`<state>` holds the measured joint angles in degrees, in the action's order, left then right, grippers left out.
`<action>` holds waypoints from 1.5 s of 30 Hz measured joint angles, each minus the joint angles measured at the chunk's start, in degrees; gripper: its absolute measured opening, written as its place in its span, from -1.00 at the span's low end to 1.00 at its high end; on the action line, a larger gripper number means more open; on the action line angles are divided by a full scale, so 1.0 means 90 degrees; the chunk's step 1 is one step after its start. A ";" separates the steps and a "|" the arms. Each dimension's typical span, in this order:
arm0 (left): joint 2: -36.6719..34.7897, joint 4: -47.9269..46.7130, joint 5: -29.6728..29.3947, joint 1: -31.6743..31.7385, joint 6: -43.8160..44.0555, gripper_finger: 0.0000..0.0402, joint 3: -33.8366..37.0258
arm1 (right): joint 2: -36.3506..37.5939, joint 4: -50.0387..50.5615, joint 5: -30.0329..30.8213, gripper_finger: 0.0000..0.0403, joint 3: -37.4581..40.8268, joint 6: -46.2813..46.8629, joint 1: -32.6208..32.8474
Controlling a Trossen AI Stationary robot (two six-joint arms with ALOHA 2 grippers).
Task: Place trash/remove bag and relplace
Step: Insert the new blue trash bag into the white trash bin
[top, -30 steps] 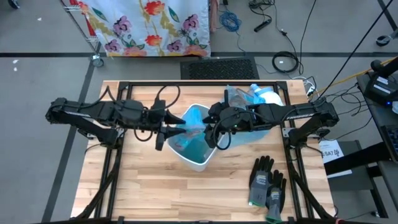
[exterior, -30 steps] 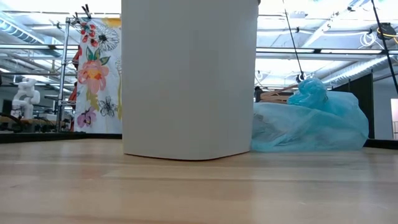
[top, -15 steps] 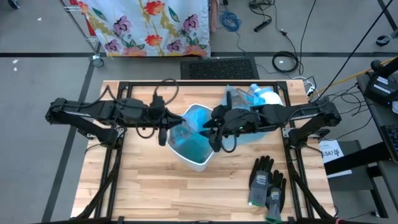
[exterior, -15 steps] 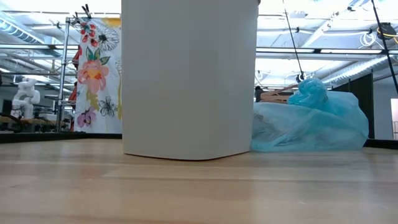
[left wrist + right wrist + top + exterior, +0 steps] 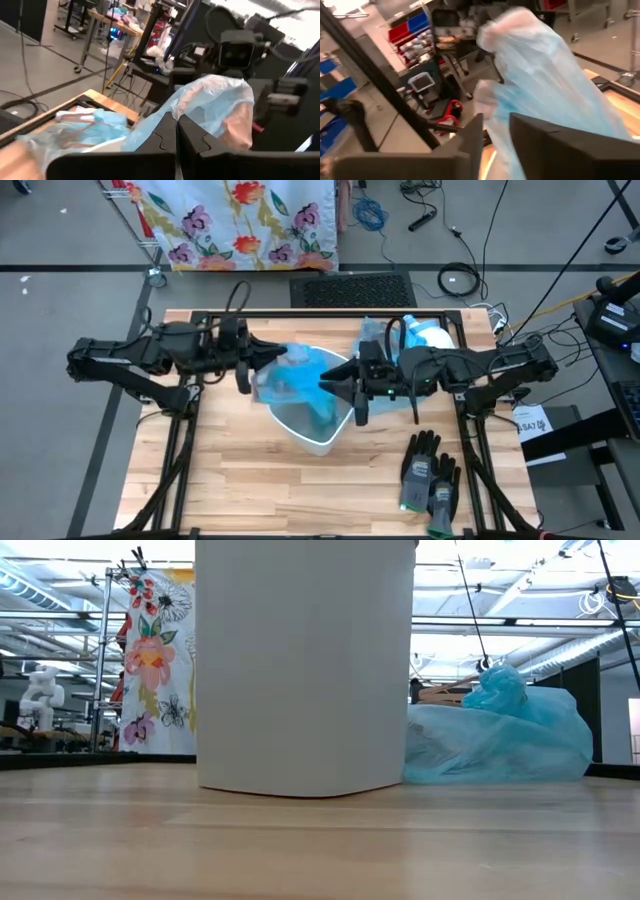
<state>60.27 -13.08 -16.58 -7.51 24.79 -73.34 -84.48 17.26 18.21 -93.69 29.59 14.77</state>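
From above, the white bin (image 5: 318,420) stands near the middle of the worktop (image 5: 240,490) with a light blue bag (image 5: 300,385) in its mouth; the left gripper (image 5: 252,370) is closed on the bag's edge at the bin's left side, the right gripper (image 5: 345,385) is at the bin's right rim with its fingers partly apart around the film, and a filled blue bag (image 5: 415,340) lies behind it toward the far right corner, while grey-black gloves (image 5: 430,473) lie near the front right corner. In the low view the bin (image 5: 305,665) blocks the middle and the filled bag (image 5: 497,740) lies just beside it. In the left wrist view the closed fingers (image 5: 165,145) pinch the blue film (image 5: 210,100), and in the right wrist view the film (image 5: 545,80) runs between the separated fingers (image 5: 470,140), but I cannot tell if they hold it.
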 joint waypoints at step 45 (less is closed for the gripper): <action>0.0087 -0.1656 0.0535 0.0995 -0.0331 -0.96 0.0000 | -0.0030 -0.1123 0.3959 -1.00 0.0002 -0.1363 -0.0078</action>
<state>61.06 -27.98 -11.76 1.45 21.81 -73.34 -84.75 7.16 53.85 -93.67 17.32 14.07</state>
